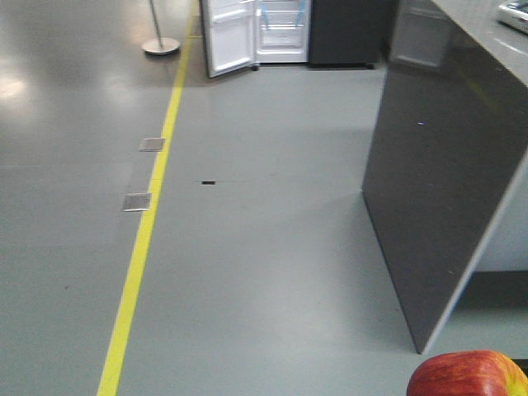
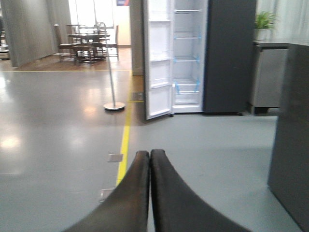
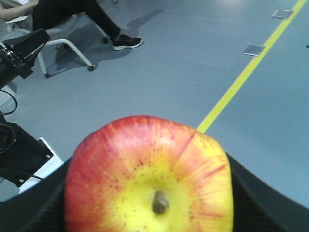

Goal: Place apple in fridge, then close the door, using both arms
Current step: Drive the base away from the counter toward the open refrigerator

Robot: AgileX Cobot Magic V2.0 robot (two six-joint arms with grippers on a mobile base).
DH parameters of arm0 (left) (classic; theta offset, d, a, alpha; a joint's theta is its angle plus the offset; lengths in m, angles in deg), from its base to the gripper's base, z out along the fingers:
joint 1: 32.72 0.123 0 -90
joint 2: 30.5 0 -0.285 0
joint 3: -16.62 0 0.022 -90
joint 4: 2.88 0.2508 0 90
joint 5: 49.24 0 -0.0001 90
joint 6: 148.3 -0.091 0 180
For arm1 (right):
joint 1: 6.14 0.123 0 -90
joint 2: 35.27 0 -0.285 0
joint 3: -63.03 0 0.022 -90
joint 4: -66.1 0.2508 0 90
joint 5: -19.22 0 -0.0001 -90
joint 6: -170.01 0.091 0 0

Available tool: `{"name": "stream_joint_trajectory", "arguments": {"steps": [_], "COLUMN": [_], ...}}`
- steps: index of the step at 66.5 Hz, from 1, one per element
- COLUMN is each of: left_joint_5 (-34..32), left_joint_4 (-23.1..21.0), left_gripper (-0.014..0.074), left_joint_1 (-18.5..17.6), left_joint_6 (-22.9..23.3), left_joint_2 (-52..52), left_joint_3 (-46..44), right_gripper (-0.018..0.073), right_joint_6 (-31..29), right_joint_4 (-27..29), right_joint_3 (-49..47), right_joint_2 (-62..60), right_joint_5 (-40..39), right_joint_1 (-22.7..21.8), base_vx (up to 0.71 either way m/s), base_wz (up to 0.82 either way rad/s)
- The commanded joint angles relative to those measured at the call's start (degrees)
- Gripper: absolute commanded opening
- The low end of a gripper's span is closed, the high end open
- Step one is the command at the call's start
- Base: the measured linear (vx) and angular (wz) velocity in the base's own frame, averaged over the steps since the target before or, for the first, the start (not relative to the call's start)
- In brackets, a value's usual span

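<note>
The red and yellow apple fills the right wrist view, stem end facing the camera. My right gripper is shut on it, a black finger pressed to each side. The apple also shows at the front view's bottom right corner. Far ahead across the floor stands the fridge, dark grey with white shelves and blue tape strips. Its door hangs open to the left; the door and fridge also show in the front view. My left gripper is shut and empty, pointing at the fridge.
A counter with a dark grey side stands close on the right. A yellow floor line runs toward the fridge, with a stanchion post beside it. A seated person's foot and chair are off to one side.
</note>
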Motion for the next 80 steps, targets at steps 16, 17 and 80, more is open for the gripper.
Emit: {"name": "stream_joint_trajectory", "arguments": {"steps": [16,17,80], "left_joint_5": [-4.61,-4.61,-4.61], "left_joint_4": [0.00,0.00,0.00], "left_gripper": [-0.0006,-0.0006,-0.0006], "left_joint_1": [-0.27,-0.27,-0.27], "left_joint_6": [0.31,0.31,0.31], "left_joint_2": [-0.87,-0.87,-0.87], "left_joint_3": [0.79,0.79,0.79], "right_gripper": [0.0331,0.0331,0.0331], "right_joint_6": [-0.58,-0.58,-0.58], "right_joint_4": [2.39,2.39,2.39], "right_joint_3": [-1.59,-1.59,-1.59], "right_joint_2": [0.44,0.44,0.44], "right_joint_5": [-3.76,-3.76,-3.76], "right_joint_1": [-0.02,-0.02,-0.02], "base_vx": [0.17,0.18,0.24], "base_wz": [0.35,0.23,0.04]}}
